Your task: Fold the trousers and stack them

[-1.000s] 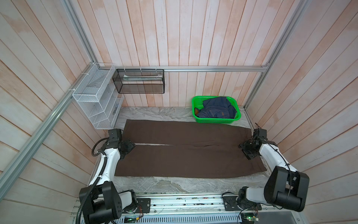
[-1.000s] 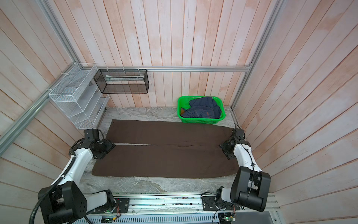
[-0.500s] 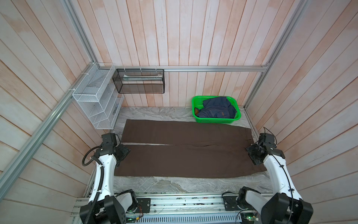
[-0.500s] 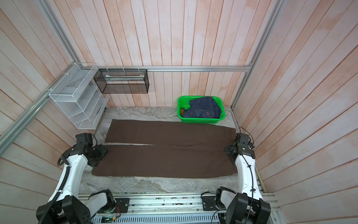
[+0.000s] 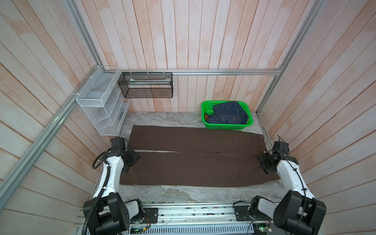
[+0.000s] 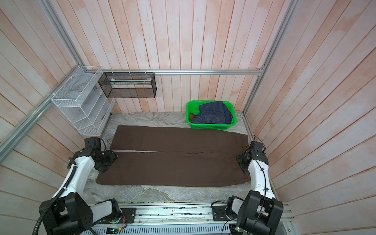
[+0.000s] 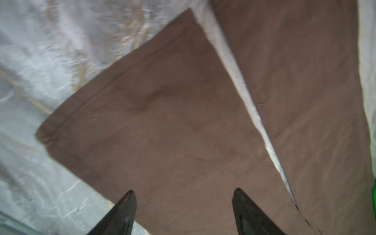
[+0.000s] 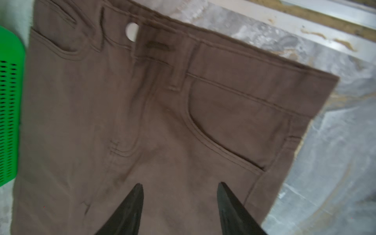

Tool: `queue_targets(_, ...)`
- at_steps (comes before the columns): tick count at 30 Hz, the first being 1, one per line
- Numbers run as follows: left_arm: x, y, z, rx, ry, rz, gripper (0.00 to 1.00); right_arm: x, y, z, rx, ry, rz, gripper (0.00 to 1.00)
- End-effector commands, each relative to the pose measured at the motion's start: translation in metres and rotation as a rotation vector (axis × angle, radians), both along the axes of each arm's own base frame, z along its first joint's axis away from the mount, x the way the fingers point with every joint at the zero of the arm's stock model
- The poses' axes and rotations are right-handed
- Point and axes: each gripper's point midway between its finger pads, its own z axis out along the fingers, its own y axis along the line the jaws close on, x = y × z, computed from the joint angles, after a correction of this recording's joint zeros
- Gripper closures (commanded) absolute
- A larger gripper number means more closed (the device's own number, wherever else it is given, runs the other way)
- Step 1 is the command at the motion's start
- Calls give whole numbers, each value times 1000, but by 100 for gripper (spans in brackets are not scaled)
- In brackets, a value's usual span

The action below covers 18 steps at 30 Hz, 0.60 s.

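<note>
The dark brown trousers (image 5: pixel 195 162) lie spread flat on the marbled table (image 5: pixel 183 193) in both top views, legs to the left and waistband to the right (image 6: pixel 175 162). My left gripper (image 5: pixel 131 161) hovers over the hem end of the near leg. In the left wrist view it (image 7: pixel 184 191) is open, with only brown cloth (image 7: pixel 162 122) beneath. My right gripper (image 5: pixel 265 163) hangs over the waist end. In the right wrist view it (image 8: pixel 180 184) is open above the front by the pocket (image 8: pixel 234 126), holding nothing.
A green basket (image 5: pixel 205 105) with a navy denim garment (image 5: pixel 227 114) stands at the back right, touching the far leg's edge. A white wire rack (image 5: pixel 101 105) is on the left wall and a black mesh shelf (image 5: pixel 146 85) on the back wall. A metal rail (image 5: pixel 193 213) runs along the front.
Both arms swung outward from the trousers' ends, then came back in, ending slightly nearer the front. The right jaws narrowed a little. The trousers have not moved.
</note>
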Motion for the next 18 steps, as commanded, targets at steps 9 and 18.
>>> queue_targets(9, 97, -42, 49, 61, -211, -261, 23, 128, -39, 56, -56, -265, 75, 43)
queue_targets(18, 125, -62, 49, 105, -219, -354, 23, 199, -69, 37, -57, -163, 116, 44)
